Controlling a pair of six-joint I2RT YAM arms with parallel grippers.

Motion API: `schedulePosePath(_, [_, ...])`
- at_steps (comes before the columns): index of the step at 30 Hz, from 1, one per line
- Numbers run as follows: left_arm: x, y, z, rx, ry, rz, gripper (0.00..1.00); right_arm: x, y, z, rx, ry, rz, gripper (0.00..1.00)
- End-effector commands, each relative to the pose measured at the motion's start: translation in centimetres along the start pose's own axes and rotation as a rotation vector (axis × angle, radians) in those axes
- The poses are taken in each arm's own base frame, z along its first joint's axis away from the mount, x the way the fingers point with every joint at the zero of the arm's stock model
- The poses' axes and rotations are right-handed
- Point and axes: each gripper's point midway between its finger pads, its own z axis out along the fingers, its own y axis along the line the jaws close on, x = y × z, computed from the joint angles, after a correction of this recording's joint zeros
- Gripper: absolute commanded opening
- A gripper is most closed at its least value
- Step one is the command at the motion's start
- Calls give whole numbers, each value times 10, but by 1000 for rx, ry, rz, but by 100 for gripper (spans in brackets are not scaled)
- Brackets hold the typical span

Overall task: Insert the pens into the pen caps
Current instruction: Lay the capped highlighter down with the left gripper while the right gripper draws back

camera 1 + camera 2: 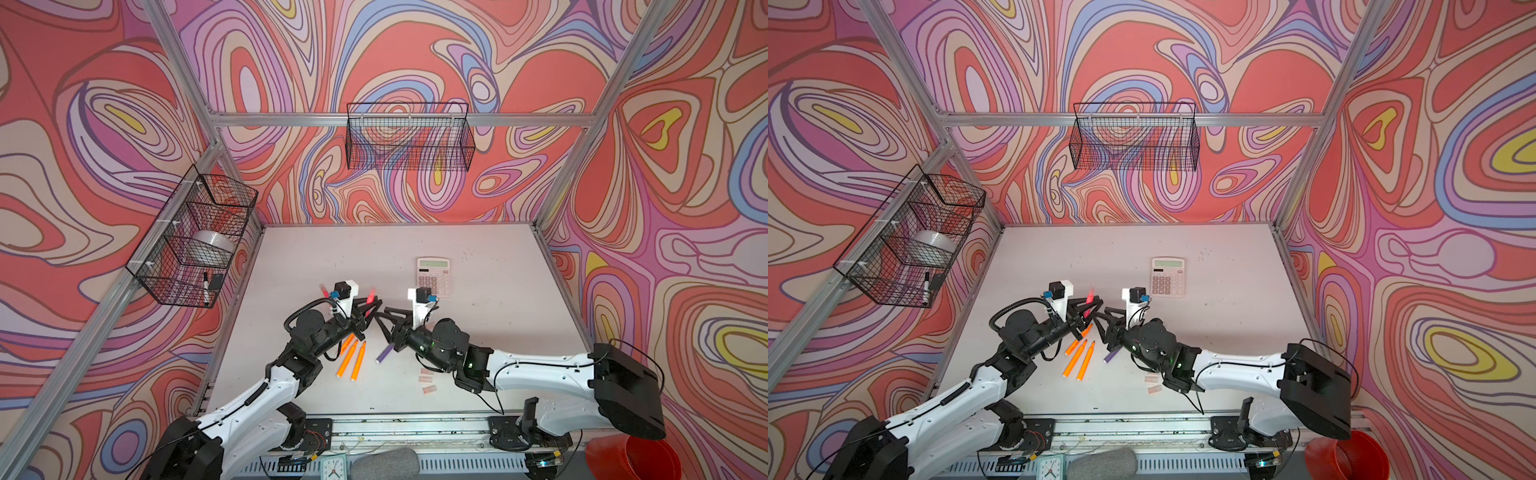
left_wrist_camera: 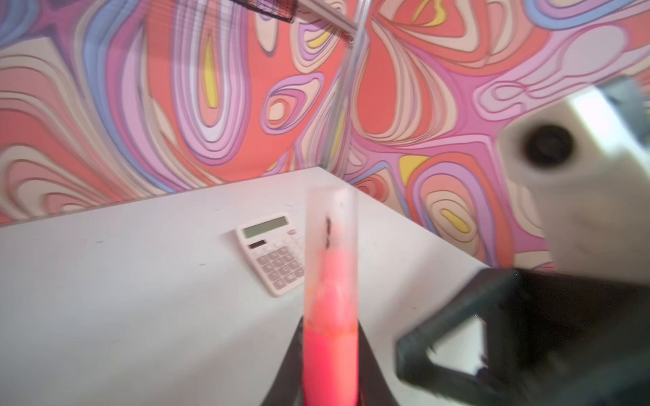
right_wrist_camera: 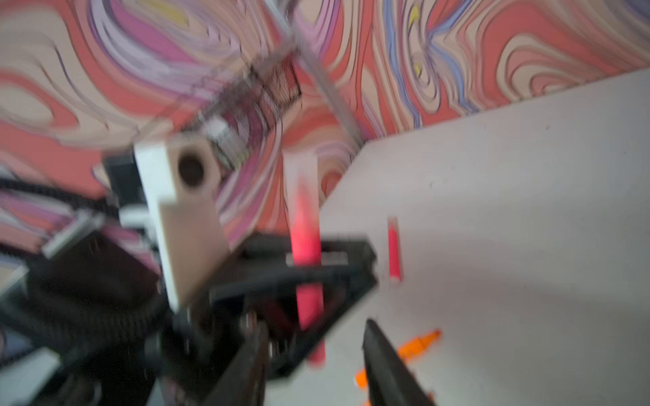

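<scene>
We see the left hand (image 1: pixel 369 308) clamped on a hot pink pen (image 1: pixel 371 296), a slim smooth plastic cylinder held roughly upright above the matte white surface (image 1: pixel 507 340). A cap (image 2: pixel 330 225), a cloudy translucent tube with a rounded end, sits over the pen's tapered tip, down to the shoulder. Dark ink smears show inside it.

The right hand (image 1: pixel 381 326) is just beside the left one. Its black angular fingers (image 3: pixel 387 372) are apart with nothing between them. They're close to the held pen; we can't tell whether they touch it, since the wrist view is blurred.

A second pink pen (image 3: pixel 394 251) lies flat on the surface beyond the left hand, and its far end looks pale, like a cap. Three orange pens (image 1: pixel 347 360) lie nearly parallel below the left wrist. Their glossy plastic tips are bare and pointed, and one is partly under the arm. The purple pen (image 1: pixel 384 352) lies tilted on the surface, its upper end hidden under the right hand.

A few loose caps (image 1: pixel 430 389), stubby pale pink see-through tubes, lie on their sides next to the right forearm, well apart from the pens.

A calculator (image 1: pixel 434 276) lies flat farther back. It's pale pink hard plastic with pinkish keys and a greenish display.
</scene>
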Motion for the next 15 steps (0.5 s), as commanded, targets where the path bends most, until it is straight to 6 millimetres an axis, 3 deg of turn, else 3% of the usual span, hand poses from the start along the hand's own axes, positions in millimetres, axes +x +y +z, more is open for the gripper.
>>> schedulePosePath(1, [-24, 8, 3, -48, -104, -39, 0, 33, -22, -10, 71, 129, -52, 61])
schedulePosePath(7, [15, 37, 8, -167, 2, -63, 0, 15, -39, -35, 149, 63, -53, 72])
schedulePosePath(12, [54, 98, -7, -521, 159, -95, 0, 13, -59, -50, 228, 35, -41, 76])
schedulePosePath(15, [74, 121, -16, -661, 268, -92, 0, 16, -68, -51, 258, 35, -24, 78])
